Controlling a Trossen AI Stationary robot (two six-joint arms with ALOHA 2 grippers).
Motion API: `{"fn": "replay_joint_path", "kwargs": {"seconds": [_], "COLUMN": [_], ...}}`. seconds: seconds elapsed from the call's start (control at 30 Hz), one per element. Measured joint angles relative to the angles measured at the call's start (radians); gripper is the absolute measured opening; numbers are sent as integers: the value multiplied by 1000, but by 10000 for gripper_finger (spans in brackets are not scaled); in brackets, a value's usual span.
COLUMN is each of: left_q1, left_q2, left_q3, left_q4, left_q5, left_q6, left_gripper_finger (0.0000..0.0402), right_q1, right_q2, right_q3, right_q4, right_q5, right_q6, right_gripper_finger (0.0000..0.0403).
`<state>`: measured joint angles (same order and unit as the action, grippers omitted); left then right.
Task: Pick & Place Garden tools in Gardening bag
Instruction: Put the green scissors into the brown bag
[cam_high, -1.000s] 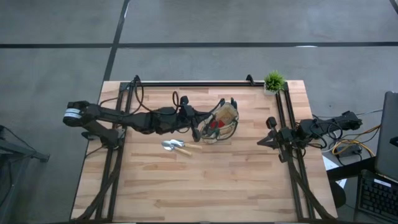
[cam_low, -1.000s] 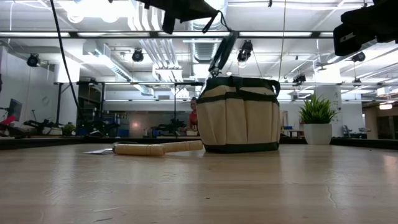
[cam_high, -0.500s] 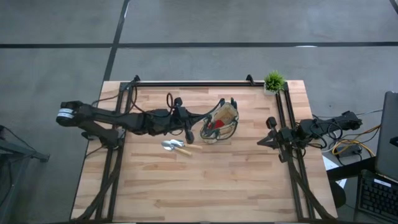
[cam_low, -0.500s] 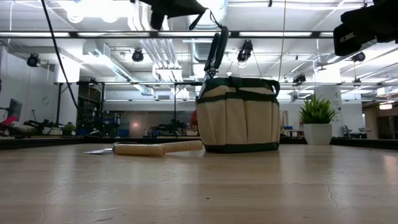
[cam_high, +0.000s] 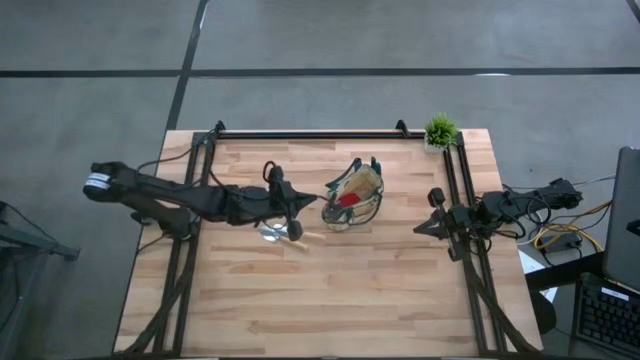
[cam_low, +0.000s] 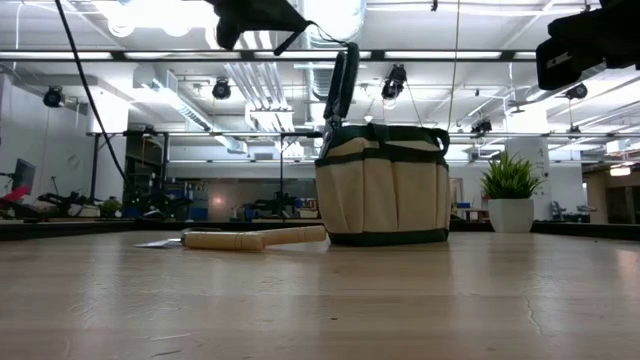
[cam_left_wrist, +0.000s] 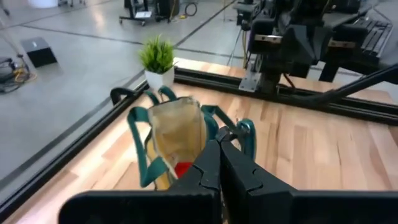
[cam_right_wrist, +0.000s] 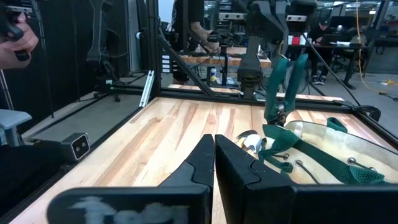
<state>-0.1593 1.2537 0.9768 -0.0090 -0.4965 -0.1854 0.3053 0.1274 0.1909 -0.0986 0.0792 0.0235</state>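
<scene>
Left gripper (cam_high: 292, 207) clenched on shears' strap at bag's (cam_high: 366, 185) 9 o'clock; shears (cam_low: 340, 90) upright at bag rim.

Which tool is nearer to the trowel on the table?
Left. The left tool hovers right above the trowel; the right tool waits far beyond the gardening bag.

table (cam_high: 400, 290): pale planked wood, matt | gardening bag (cam_low: 382, 190): tan cloth, green trim | trowel (cam_low: 255, 238): wooden handle

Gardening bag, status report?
Left pincer shut, beside bag. Right pincer shut, parked. Shears standing in bag; trowel on table. Nothing blocking.
</scene>
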Motion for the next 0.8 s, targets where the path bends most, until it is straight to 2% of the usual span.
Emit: {"fn": "replay_joint_path", "kwargs": {"seconds": [0.37,0.8], "left_q1": [-41,-33], "left_q2": [-110,-53], "left_q3": [-2,-56], "left_q4": [-115,-130], "left_q5": [-92,-88], "left_q6": [-57,-149], "left_gripper_finger": [0,0], "right_q1": [0,0], "right_q2": [0,0], "right_q3": [0,0], "right_q4": [0,0], "right_q5": [0,0], "right_q6": [2,1], "right_gripper_finger": [8,8]}}
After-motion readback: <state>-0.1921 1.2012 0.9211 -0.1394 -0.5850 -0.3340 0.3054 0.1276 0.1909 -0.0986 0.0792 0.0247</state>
